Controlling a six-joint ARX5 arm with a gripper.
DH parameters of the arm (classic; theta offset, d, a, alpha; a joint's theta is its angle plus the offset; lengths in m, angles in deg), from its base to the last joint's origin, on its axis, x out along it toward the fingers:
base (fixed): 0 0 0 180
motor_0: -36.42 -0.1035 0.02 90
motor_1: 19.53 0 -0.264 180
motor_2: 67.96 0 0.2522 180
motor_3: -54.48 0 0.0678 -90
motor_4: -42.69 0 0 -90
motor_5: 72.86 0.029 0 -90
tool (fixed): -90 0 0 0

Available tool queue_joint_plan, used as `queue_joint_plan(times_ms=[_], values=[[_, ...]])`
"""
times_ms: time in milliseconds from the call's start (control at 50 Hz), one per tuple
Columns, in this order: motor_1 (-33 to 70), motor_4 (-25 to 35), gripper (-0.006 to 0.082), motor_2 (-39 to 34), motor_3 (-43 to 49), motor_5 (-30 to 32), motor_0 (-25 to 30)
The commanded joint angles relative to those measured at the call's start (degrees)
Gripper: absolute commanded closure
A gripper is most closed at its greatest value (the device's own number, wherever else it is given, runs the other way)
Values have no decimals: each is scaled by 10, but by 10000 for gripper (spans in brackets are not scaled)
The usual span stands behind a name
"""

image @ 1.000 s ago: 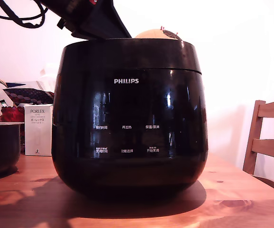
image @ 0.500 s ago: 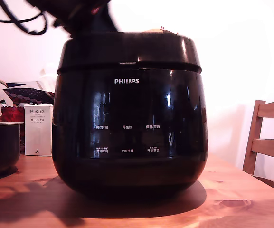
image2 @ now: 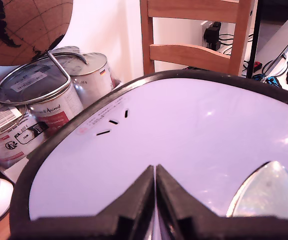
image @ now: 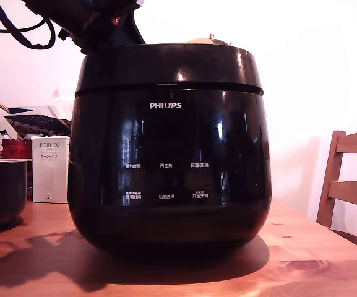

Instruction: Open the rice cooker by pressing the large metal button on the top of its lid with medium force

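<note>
Gripper (image2: 155, 172), jaws clenched and empty, hovered over glossy lid (image2: 183, 135). Rice cooker (image: 169, 161) looked heavy, rigid, slippery; press metal button (image2: 266, 192), don't grasp.

Wooden tabletop (image: 326, 247) across the exterior view's six o'clock. White PORLEX box (image: 49, 169) standing at nine o'clock, dark pot with pale rim (image: 2, 192) just beside it toward the edge. Wooden chair (image: 351, 179) at three o'clock. In the wrist view, lidded tin cans (image2: 44, 95) clustered at ten o'clock, globe (image2: 24, 27) above them.
</note>
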State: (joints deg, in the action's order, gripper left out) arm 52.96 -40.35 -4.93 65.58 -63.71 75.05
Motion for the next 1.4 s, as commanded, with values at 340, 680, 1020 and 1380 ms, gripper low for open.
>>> queue_joint_plan(times_ms=[340,680,1020,1380], values=[[-37,-6,788,-21,-1,-27,1],[-82,-10,788,-21,-3,-44,-15],[-137,-14,788,-21,-30,-47,-42],[-213,-39,788,-21,-11,-46,-72]])
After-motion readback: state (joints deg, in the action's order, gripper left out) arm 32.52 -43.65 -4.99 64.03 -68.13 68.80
